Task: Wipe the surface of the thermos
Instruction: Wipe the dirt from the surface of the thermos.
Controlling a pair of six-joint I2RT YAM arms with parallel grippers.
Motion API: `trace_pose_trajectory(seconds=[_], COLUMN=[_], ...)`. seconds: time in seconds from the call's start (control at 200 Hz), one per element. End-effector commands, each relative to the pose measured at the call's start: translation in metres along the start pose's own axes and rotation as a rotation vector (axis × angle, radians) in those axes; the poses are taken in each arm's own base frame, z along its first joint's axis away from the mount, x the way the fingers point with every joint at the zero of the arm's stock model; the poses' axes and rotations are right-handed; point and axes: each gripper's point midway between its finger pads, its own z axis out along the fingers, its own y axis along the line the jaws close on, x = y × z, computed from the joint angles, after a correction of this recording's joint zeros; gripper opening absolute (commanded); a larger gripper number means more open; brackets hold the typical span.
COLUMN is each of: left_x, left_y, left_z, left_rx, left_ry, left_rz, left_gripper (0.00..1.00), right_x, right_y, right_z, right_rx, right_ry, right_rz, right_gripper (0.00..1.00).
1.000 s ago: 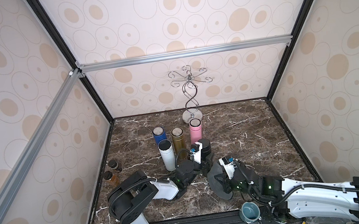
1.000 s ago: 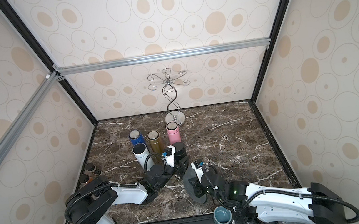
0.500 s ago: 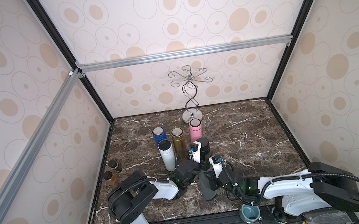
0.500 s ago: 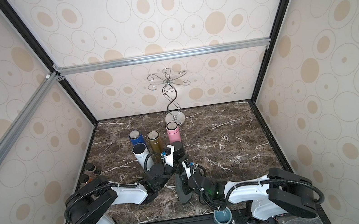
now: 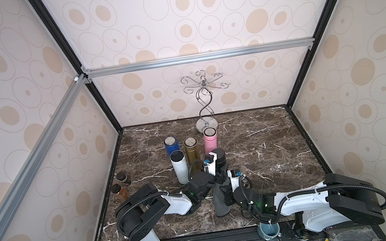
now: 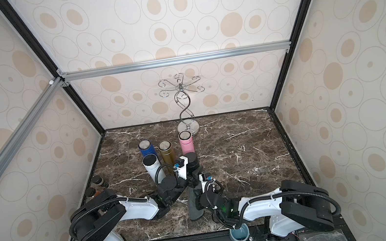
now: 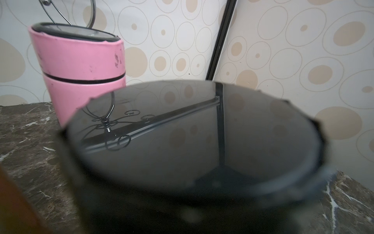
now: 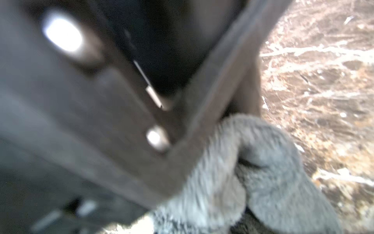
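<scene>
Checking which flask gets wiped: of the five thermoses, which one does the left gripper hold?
The black thermos, in front of the pink thermos. The left gripper is closed on it; the blue thermos, gold thermos and white thermos stand free.

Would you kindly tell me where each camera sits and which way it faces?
Both top views: high at the front, looking down over the table; both arms show, left gripper on the black thermos, right gripper holding the cloth.
Left wrist: just above the black thermos's lid, facing the pink thermos and far wall; no jaws show.
Right wrist: low, facing the cloth and table; a blurred dark part beside it cannot be identified.
Shared: the pink thermos shows in the top and left wrist views.
</scene>
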Motion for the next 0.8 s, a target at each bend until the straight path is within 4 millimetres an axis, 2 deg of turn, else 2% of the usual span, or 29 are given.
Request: trace_pose_trajectory(seconds=[0.0,0.08,0.17,0.365,0.475,0.56,0.665,0.795], left_x=[0.003,0.003,0.006,0.007,0.007,0.007,0.007,0.005], left_y=[0.000,0.000,0.000,0.000,-0.002,-0.003,-0.004,-0.005], left_z=[-0.002,-0.002,-0.002,-0.001,0.000,-0.001,-0.002,-0.004], left_rx=[-0.008,-0.008,-0.010,-0.006,0.002,0.004,0.009,0.015], left_ry=[0.021,0.019,0.020,0.015,0.015,0.012,0.012,0.009], left_rz=[0.027,0.027,0.027,0.010,0.008,0.007,0.007,0.009], left_gripper=[0.00,0.00,0.00,0.00,0.00,0.00,0.00,0.00], right_x=[0.005,0.005,-0.002,-0.026,-0.026,-0.023,-0.017,-0.013], right_y=[-0.016,-0.018,-0.012,0.036,0.059,0.070,0.067,0.041], right_z=[-0.008,-0.013,-0.016,-0.020,-0.011,0.000,0.015,0.022], right_rx=[0.053,0.051,0.013,-0.213,-0.277,-0.298,-0.269,-0.186], right_ry=[0.005,-0.002,-0.029,-0.119,-0.106,-0.100,-0.103,-0.160], right_rz=[0.054,0.067,0.070,0.067,0.053,0.054,0.087,0.166], right_gripper=[0.00,0.00,0.00,0.00,0.00,0.00,0.00,0.00])
